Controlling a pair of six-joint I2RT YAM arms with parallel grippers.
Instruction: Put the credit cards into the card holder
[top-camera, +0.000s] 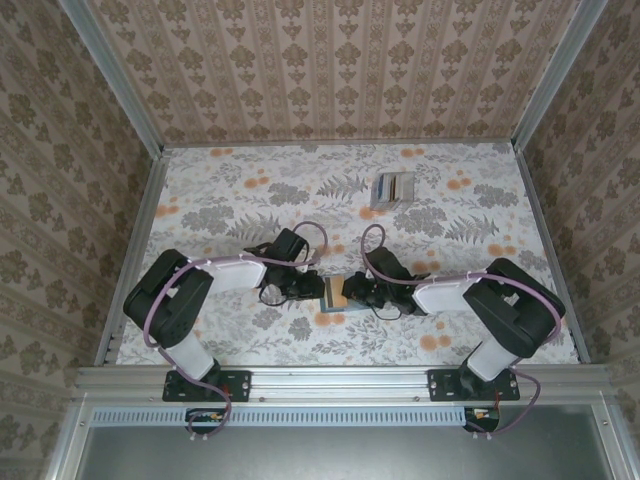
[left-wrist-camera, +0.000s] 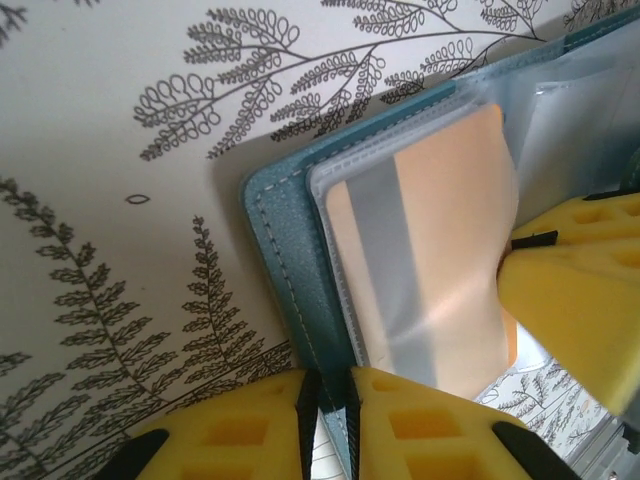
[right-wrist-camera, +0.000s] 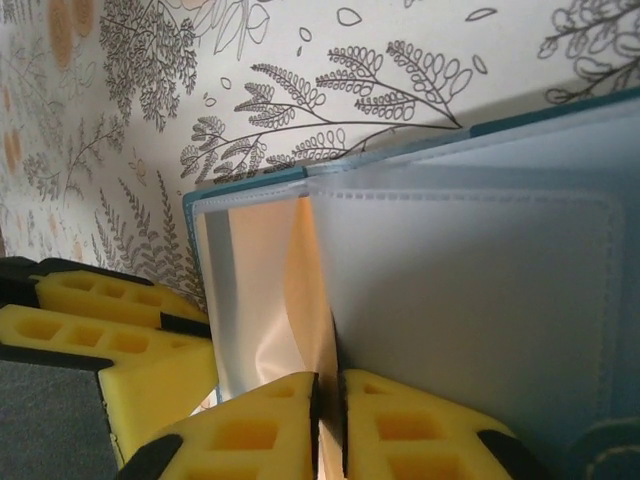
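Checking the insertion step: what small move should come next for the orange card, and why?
Probably slide the right gripper a little inward, seating the orange card deeper in the clear sleeve of the wallet. The card's edge seems to poke out at that gripper, while the left gripper pinches the wallet steady.

The card holder (top-camera: 335, 297) is laid open on the near middle of the table, teal cover down and clear sleeves raised. 1 orange card (left-wrist-camera: 440, 230) with a grey stripe is seen in a sleeve, perhaps not fully seated. The other credit cards (top-camera: 393, 188) are fanned in 1 stack, well apart towards the far side.
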